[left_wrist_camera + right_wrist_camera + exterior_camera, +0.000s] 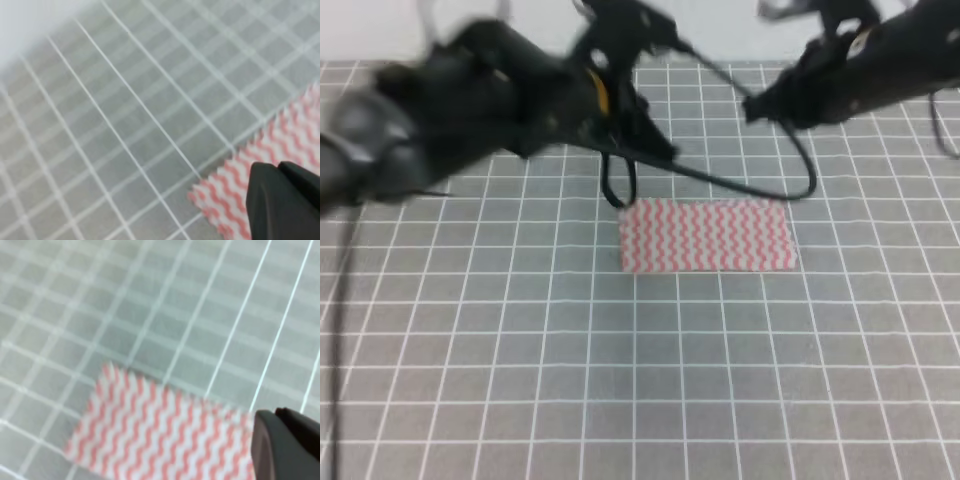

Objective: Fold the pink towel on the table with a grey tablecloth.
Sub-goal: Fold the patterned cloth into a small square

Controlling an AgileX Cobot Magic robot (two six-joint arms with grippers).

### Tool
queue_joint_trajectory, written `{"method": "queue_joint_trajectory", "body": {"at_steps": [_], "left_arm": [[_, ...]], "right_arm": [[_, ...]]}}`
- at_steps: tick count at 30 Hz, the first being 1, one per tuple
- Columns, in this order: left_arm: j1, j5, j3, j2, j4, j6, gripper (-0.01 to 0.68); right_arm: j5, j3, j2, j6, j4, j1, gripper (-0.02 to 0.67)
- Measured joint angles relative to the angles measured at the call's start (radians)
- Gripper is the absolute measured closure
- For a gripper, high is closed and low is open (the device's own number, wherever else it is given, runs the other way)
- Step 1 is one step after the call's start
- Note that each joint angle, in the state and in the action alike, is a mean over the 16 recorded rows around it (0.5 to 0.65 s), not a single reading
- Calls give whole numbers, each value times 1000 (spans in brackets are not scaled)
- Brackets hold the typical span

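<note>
Grey-gridded worktop (520,380) is carrying the pink towel (708,235), lying flat as a rectangle, seemingly folded once already. Both arms are hovering behind it, each pincer too blurred to tell its state. Another fold likely calls for regrasping an end.

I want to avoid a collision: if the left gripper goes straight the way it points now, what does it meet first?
Probably the pink towel, near its corner: its dark fingertip shows just over that cloth. Height is unclear.

Both arms motion-blurred; pink towel (280,150) cut off at edge.
</note>
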Motion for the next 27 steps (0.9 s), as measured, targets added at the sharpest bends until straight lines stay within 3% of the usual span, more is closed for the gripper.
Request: {"method": "queue_joint_trajectory", "body": {"at_steps": [7,16,27], "left_arm": [[0,-22,171,-289,-34,-47,673],[-4,-70,533,-737,-64,-163,673],[-6,24,880,-1300,-64,-305,673]], "right_arm": [[-207,179,-239,8,54,0,665],[-523,523,-540,6,138,1,665],[-629,758,-763,4,188,1,665]]}}
